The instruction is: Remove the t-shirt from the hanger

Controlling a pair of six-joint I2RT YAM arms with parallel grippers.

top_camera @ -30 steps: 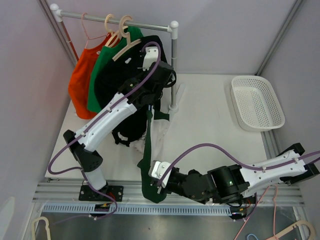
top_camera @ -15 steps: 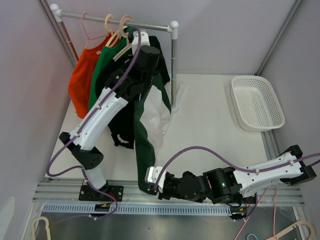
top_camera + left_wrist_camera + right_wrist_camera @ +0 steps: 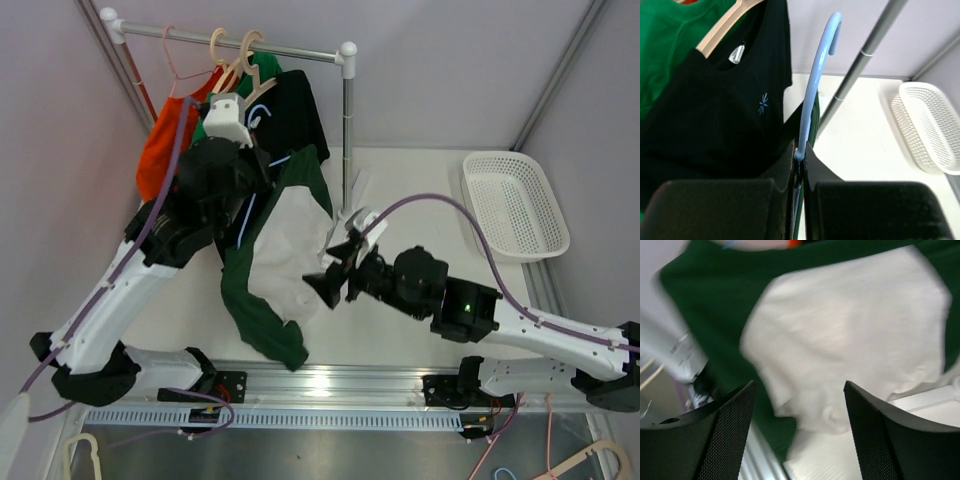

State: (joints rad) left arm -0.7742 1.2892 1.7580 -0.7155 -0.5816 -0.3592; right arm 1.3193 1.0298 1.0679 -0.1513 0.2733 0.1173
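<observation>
A green and white t-shirt (image 3: 290, 240) hangs from a light blue hanger (image 3: 283, 159) in front of the clothes rack. Its green lower end trails onto the table near the front edge. My left gripper (image 3: 258, 160) is shut on the hanger's neck; in the left wrist view the blue hook (image 3: 815, 85) rises from between the closed fingers (image 3: 801, 155). My right gripper (image 3: 333, 270) is open just right of the shirt's white panel. In the right wrist view the white cloth (image 3: 855, 330) lies beyond the spread jaws (image 3: 797, 390), with nothing held between them.
The rack's rail (image 3: 250, 42) carries an orange garment (image 3: 160, 150), a green one (image 3: 262, 68) and a black t-shirt (image 3: 715, 110) on wooden hangers. Its upright post (image 3: 347, 130) stands just behind the shirt. A white basket (image 3: 515, 205) sits at the right of the table.
My right gripper let go of the shirt's lower end, opened, and moved from the near edge up to mid-table. My left arm swung leftward with the hanger, pulling the shirt along.
</observation>
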